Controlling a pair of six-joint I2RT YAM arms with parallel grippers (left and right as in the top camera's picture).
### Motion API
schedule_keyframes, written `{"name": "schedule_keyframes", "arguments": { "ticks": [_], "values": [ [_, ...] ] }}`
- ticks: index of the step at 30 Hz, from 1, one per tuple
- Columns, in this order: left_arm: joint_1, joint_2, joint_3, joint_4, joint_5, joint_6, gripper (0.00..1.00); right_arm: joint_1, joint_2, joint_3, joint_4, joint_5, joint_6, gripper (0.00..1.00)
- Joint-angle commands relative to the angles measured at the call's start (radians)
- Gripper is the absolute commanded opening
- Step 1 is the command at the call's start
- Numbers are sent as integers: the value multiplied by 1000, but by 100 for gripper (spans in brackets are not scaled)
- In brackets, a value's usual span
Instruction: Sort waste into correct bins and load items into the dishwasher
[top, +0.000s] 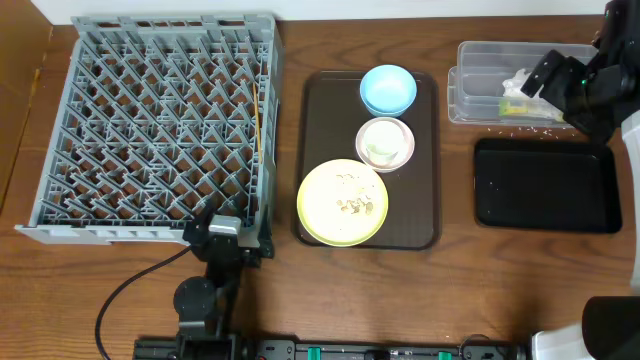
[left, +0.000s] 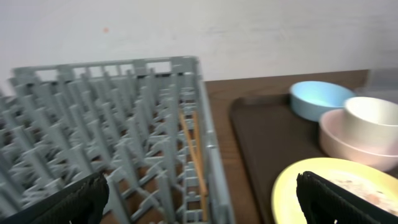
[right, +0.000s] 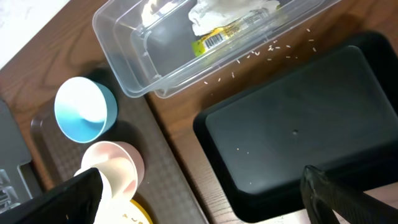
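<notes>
Parked at the near right corner of the grey dish rack (top: 150, 120) with the left end effector (left: 202, 196), fingers spread wide and gripping nothing. Hanging above the right part of the clear tub (top: 465, 90) with the right end effector (right: 202, 193), likewise wide open and empty. Inside that tub, touching each other: crumpled white napkin (right: 217, 12) and snack wrapper (right: 217, 37). Strewn over the worktop (top: 300, 300) between tub and black tray (top: 545, 185), with a few specks on the black tray itself: rice-like crumbs (top: 525, 129). Lying in the rack along its right wall: chopsticks (top: 257, 115). Set out on the brown serving tray (top: 325, 120) just right of the rack: light blue bowl (top: 388, 89) at the far end, small pinkish-white bowl (top: 403, 133) in the middle with pale cup (top: 382, 148) nested inside, yellow-green plate (top: 320, 205) nearest, flecked with more crumbs.
</notes>
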Motion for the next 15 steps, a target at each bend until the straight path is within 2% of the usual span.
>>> {"name": "schedule_keyframes", "arguments": {
  "ticks": [1, 4, 7, 14, 15],
  "values": [
    [-2, -6, -22, -20, -88, 10, 98, -1, -11, 3, -2, 24, -13, 99],
    [-2, -6, -22, -32, -46, 9, 98, -1, -11, 3, -2, 24, -13, 99],
    [-3, -5, -22, -30, -26, -41, 98, -1, -11, 3, -2, 24, -13, 99],
    [-2, -5, -22, -30, -26, -51, 98, 0, -11, 3, -2, 24, -13, 99],
    [-3, -5, -22, -24, 9, -96, 98, 0, -11, 3, -2, 24, -13, 99]
  ]
}}
